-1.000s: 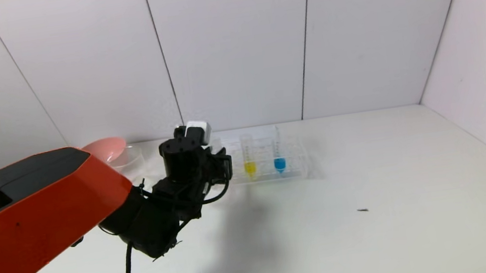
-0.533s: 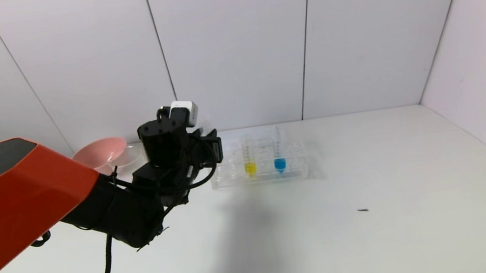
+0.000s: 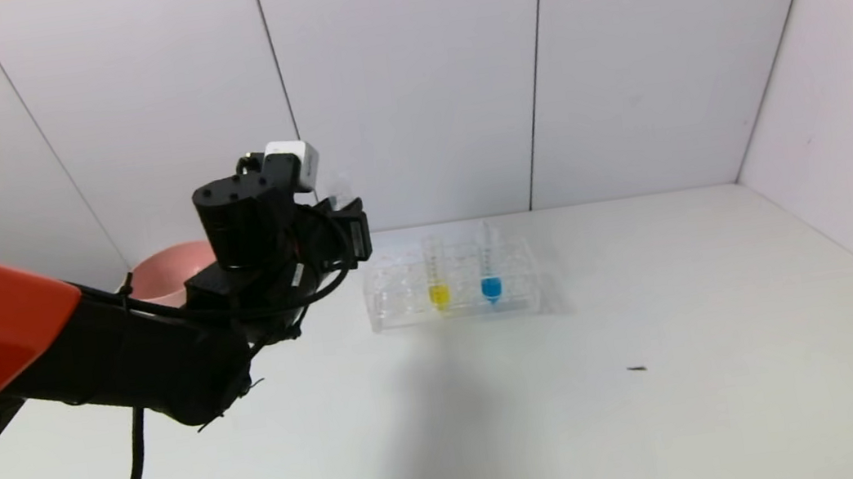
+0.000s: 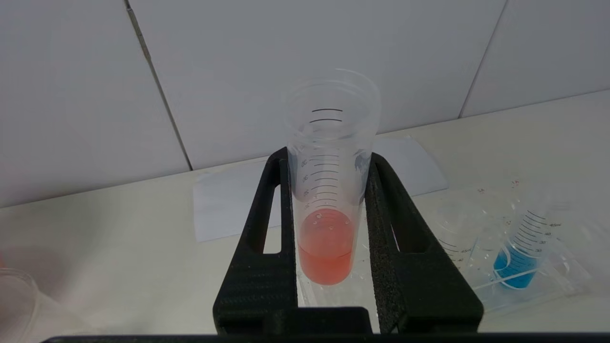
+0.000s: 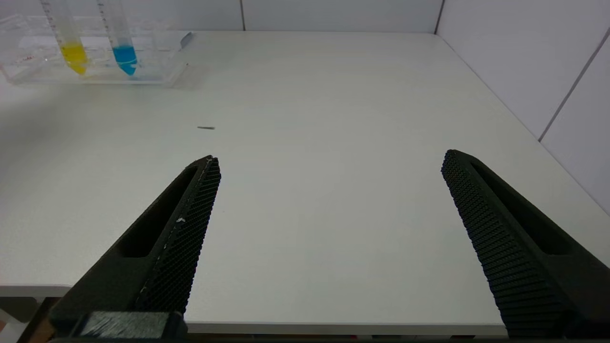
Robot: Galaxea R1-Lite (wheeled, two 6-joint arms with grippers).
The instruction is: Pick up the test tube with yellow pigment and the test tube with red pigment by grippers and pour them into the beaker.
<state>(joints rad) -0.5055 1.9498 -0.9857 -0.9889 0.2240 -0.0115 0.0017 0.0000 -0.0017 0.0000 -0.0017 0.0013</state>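
Left wrist view showed our left gripper (image 4: 329, 238) clamped on the upright red-pigment test tube (image 4: 328, 190), beaker edge (image 4: 14, 295) off to its side.

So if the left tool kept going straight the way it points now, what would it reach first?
Probably the back wall. The left tool, shut on the test tube with red pigment, points over the table's far edge; nothing else appears in line, though depth is unclear.

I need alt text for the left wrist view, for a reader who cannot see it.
The left tool grips the test tube with red pigment upright between its two black fingers, above the white table. A tube with blue liquid stands in a clear rack beside it.
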